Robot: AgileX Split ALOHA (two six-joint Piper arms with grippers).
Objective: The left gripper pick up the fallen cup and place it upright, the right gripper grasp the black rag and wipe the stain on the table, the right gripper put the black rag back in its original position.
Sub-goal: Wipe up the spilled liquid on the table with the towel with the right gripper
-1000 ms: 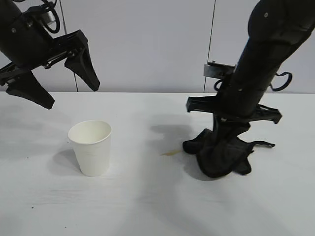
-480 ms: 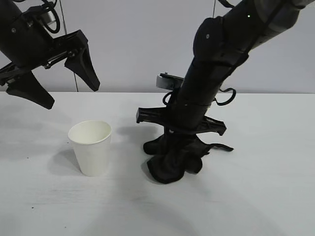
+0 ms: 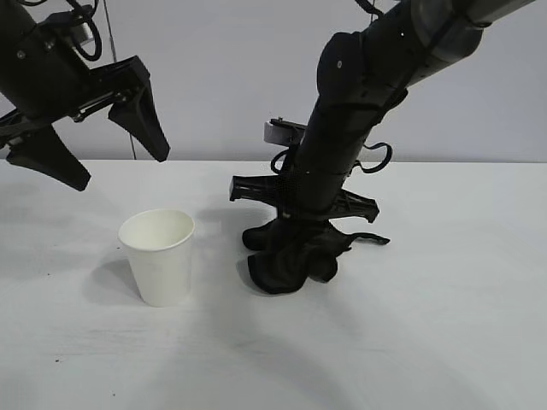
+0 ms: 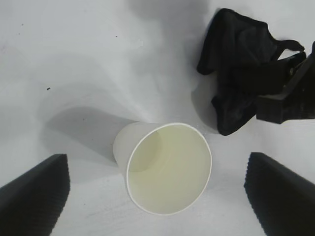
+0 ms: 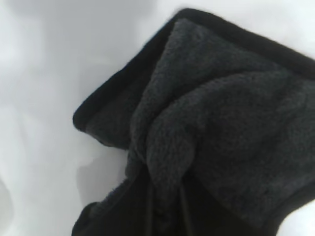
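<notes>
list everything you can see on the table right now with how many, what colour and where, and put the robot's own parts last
paper cup: one, white, upright on the table's left side, empty.
black rag: one, black fuzzy cloth, bunched on the table right of the cup, pressed down under the right arm.
table: one, white, spanning the scene.
stain: none showing; the rag may cover it.
left claw: one, black, fingers spread wide, raised above and left of the cup, holding nothing.
right claw: one, black, reaching down onto the rag at table centre, gripping it.
</notes>
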